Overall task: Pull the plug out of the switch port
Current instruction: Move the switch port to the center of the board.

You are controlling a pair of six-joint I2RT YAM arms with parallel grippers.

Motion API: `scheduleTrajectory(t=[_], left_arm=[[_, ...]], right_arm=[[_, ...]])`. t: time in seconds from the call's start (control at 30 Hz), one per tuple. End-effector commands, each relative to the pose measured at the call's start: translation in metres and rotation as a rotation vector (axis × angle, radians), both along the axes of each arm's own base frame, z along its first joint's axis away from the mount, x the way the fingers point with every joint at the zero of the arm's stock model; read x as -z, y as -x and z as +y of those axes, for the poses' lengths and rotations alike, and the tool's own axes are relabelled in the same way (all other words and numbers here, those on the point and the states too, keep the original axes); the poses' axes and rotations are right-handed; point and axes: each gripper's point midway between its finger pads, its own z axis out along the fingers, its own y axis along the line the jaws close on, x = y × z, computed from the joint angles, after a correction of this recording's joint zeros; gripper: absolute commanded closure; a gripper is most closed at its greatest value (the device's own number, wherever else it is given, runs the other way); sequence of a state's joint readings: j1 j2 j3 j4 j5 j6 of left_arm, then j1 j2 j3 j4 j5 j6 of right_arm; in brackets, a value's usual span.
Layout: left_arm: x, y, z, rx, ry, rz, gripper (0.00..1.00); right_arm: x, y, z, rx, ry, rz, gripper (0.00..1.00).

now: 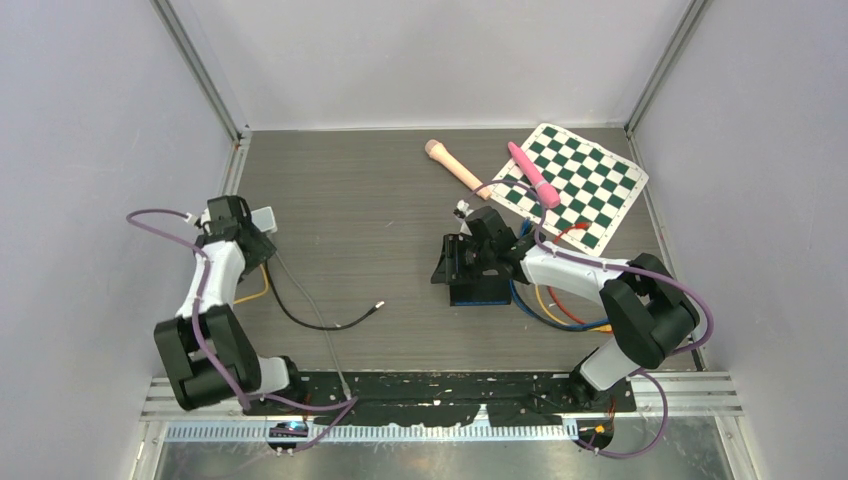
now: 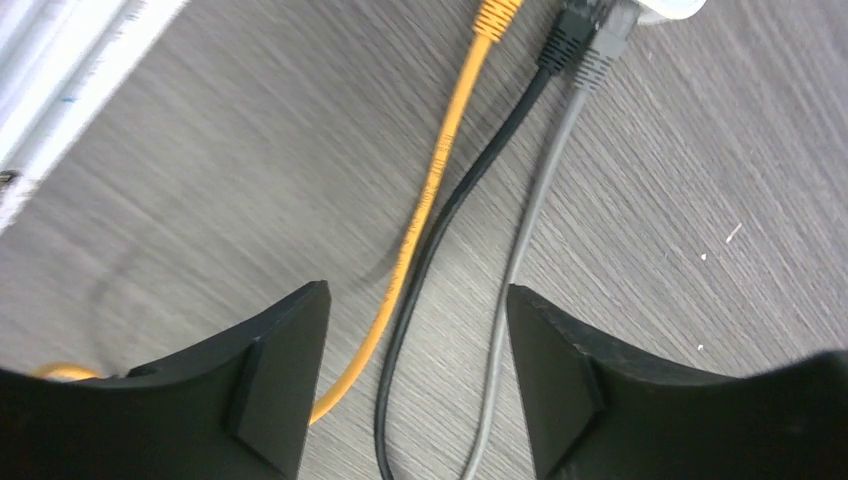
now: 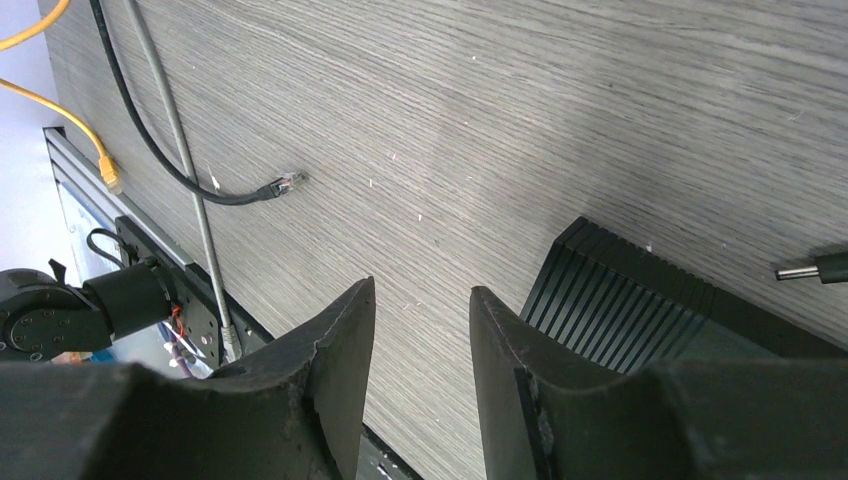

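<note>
1. The left claw [image 2: 415,290], low in the left wrist view, is spread wide and grips nothing. A yellow cable [image 2: 432,190], a black cable [image 2: 470,185] and a grey cable [image 2: 530,210] run up between its fingers over the worktop [image 2: 200,200].
2. Beyond its tips, at the top edge, lie the yellow plug [image 2: 497,15], black plug [image 2: 565,40] and grey plug [image 2: 602,52]. The grey one meets the white switch [image 2: 672,8], apart from the claw.
3. The right claw [image 3: 420,290] has a narrow, empty gap between its fingers, just beside a black ribbed box [image 3: 640,300] at lower right.
4. A loose cable end [image 3: 287,183] lies at the upper left.
5. Farthest, at the top view's upper right, lies a checkered mat [image 1: 580,185].
</note>
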State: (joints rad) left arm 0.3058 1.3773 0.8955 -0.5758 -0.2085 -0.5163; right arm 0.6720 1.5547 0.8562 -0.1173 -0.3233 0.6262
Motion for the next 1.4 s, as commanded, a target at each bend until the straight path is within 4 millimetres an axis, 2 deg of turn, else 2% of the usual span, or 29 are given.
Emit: scheduleTrajectory(t=[0.0, 0.1, 0.13, 0.3, 0.37, 0.47, 0.6, 0.73, 0.9, 1.0, 1.2, 1.37], left_arm=[[-0.017, 0.021, 0.015, -0.130, -0.114, -0.042, 0.23], [-0.013, 0.032, 0.017, -0.163, -0.126, -0.009, 0.20], [-0.011, 0.035, 0.018, -0.172, -0.131, 0.005, 0.16], [0.000, 0.035, 0.019, -0.174, -0.116, 0.069, 0.08], [0.008, 0.033, 0.020, -0.160, -0.092, 0.110, 0.08], [0.016, 0.025, 0.010, -0.114, -0.021, 0.122, 0.15], [0.018, 0.014, -0.017, -0.037, 0.108, 0.033, 0.16], [0.026, 0.013, -0.062, 0.059, 0.313, 0.025, 0.19], [0.046, 0.021, -0.085, 0.105, 0.385, 0.051, 0.23], [0.053, 0.022, -0.105, 0.163, 0.457, 0.039, 0.29], [0.051, 0.018, -0.151, 0.356, 0.467, 0.053, 0.29], [0.055, 0.019, -0.171, 0.424, 0.443, 0.077, 0.30]], right_arm=[[-0.020, -0.004, 0.004, -0.040, -0.041, -0.060, 0.53], [-0.021, -0.004, 0.005, -0.054, -0.030, -0.054, 0.53], [-0.021, -0.004, 0.005, -0.058, -0.026, -0.055, 0.53], [-0.024, -0.005, 0.006, -0.055, -0.031, -0.050, 0.53], [-0.025, -0.004, 0.006, -0.052, -0.036, -0.044, 0.53], [-0.025, -0.003, 0.006, -0.049, -0.038, -0.039, 0.53], [-0.022, -0.002, 0.003, -0.040, -0.033, -0.036, 0.53], [-0.020, -0.001, 0.005, -0.035, -0.045, -0.028, 0.53], [-0.019, -0.001, 0.006, -0.023, -0.056, -0.021, 0.53], [-0.018, 0.000, 0.004, -0.017, -0.058, -0.023, 0.53], [-0.012, 0.001, 0.003, -0.016, -0.050, -0.017, 0.53], [-0.011, 0.002, 0.001, -0.009, -0.052, -0.015, 0.53]])
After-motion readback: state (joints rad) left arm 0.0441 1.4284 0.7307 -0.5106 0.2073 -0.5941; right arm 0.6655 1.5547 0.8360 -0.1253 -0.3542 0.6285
